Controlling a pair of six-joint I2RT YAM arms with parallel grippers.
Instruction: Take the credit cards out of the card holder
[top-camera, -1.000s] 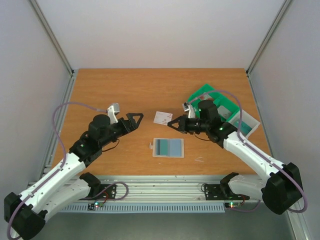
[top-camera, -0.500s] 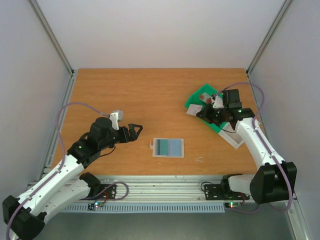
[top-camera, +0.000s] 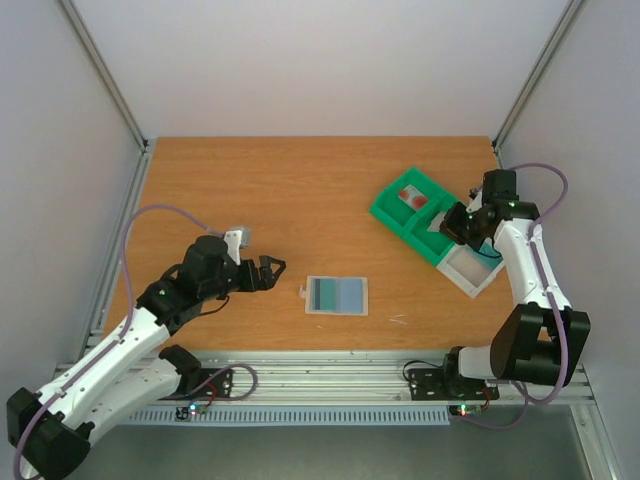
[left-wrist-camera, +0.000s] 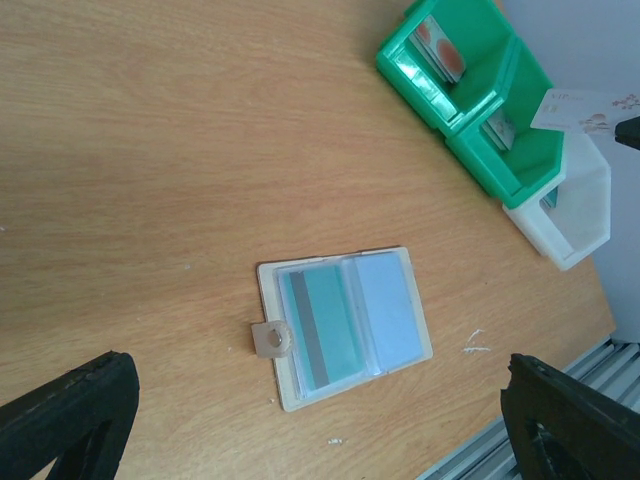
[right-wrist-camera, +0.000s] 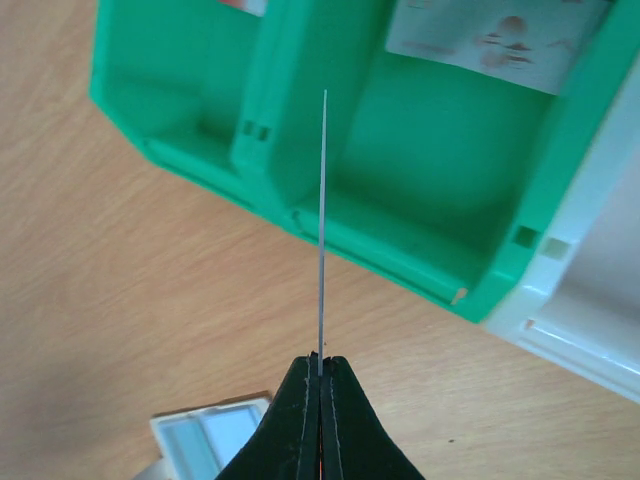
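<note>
Plastic credit cards look light, stiff, slippery: right gripper pinches one by its edge, well right of the card holder; left gripper gapes.

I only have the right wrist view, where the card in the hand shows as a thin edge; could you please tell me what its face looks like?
Observer: The left wrist view shows the white card face-on, with pinkish-red markings.
Operator: Thank you. I see just a corner of the card holder; what is in it?
Observer: The card holder shows two cards side by side: a teal card with a dark stripe nearest the tab, and a pale blue card.
Operator: And the left hand, please?
Observer: The left hand is open, on the tab side of the holder, touching nothing.
</note>
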